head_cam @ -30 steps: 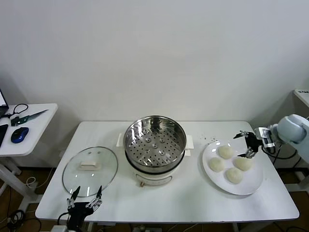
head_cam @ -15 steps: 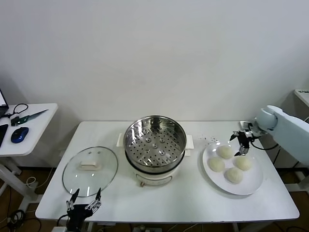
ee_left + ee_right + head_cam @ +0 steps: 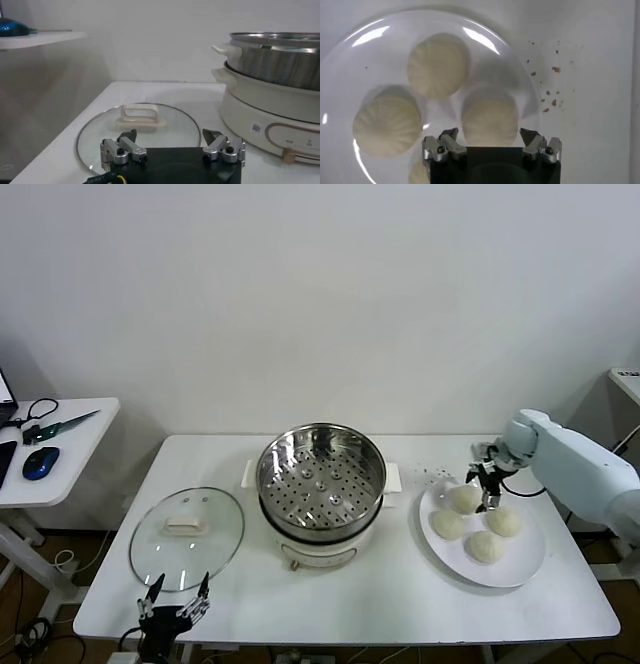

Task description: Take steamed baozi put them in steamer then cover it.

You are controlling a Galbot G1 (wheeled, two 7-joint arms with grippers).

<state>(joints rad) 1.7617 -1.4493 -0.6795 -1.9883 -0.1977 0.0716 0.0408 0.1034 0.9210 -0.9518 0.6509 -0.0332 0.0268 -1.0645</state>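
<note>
At lower left we see our left gripper [image 3: 175,602] parked, jaws spread and empty, by the round clear glass cover [image 3: 187,537]. At centre stands the shiny steel steamer [image 3: 321,489], uncovered. At right, four cream domed steamed baozi [image 3: 465,499] sit on the flat white plate [image 3: 525,564]; our right gripper [image 3: 485,486] straddles the uppermost bun, jaws apart, gripping nothing.

The steamer [image 3: 321,489] stands at the middle of the table [image 3: 400,604], with the cover [image 3: 187,536] lying flat on the tabletop to its left and a plate [image 3: 518,562] to its right. Four steamed baozi [image 3: 465,499] sit on the plate, and the right gripper [image 3: 486,480] hangs just above the rearmost one. The left gripper [image 3: 176,602] waits at the table's front edge, just before the cover.
</note>
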